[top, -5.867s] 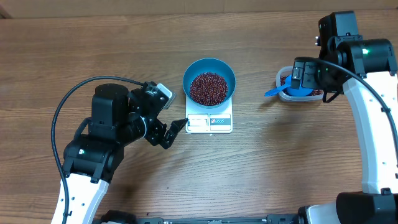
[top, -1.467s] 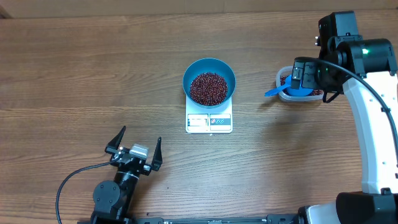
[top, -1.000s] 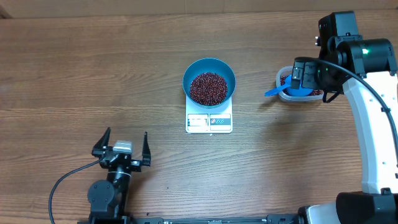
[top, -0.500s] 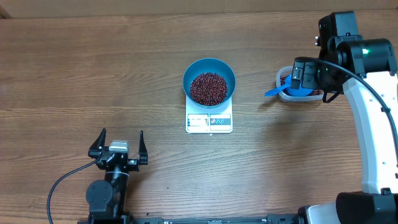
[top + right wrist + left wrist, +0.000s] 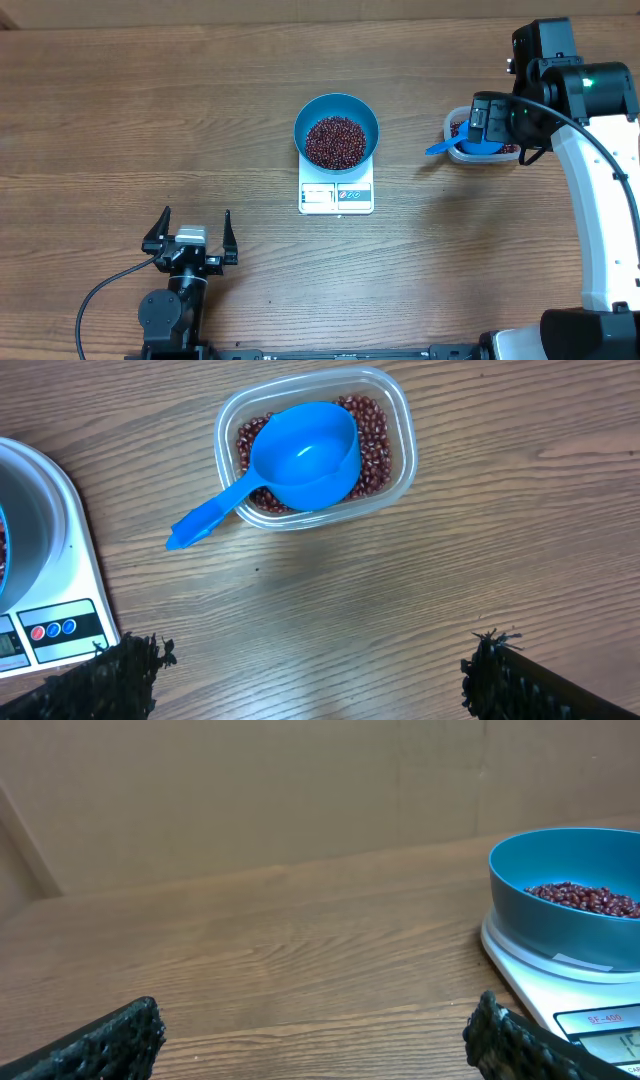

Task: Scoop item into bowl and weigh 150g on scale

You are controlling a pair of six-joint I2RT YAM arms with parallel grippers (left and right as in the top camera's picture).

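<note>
The bright blue bowl (image 5: 336, 110) stands on the white scale (image 5: 336, 196) at mid-table, holding a heap of dark red-brown beans (image 5: 334, 141). In the left wrist view the bowl (image 5: 560, 910) and its beans (image 5: 585, 897) are off to the right, on the scale (image 5: 540, 982). My left gripper (image 5: 196, 213) is open and empty near the front-left edge, well away from the scale. My right gripper (image 5: 320, 650) is open and empty over bare wood, just in front of the clear tub (image 5: 315, 450). The blue scoop (image 5: 300, 455) rests in the tub on more beans.
The tub (image 5: 480, 140) with the scoop (image 5: 462, 146) stands at the right of the table, partly under the right arm. The scale's corner (image 5: 50, 610) shows at the left edge of the right wrist view. A brown wall rises behind the table.
The left arm has drawn back from beside the scale to the front-left of the table, shifted a little left, and now holds still. The right arm, bowl and scoop have not moved.
</note>
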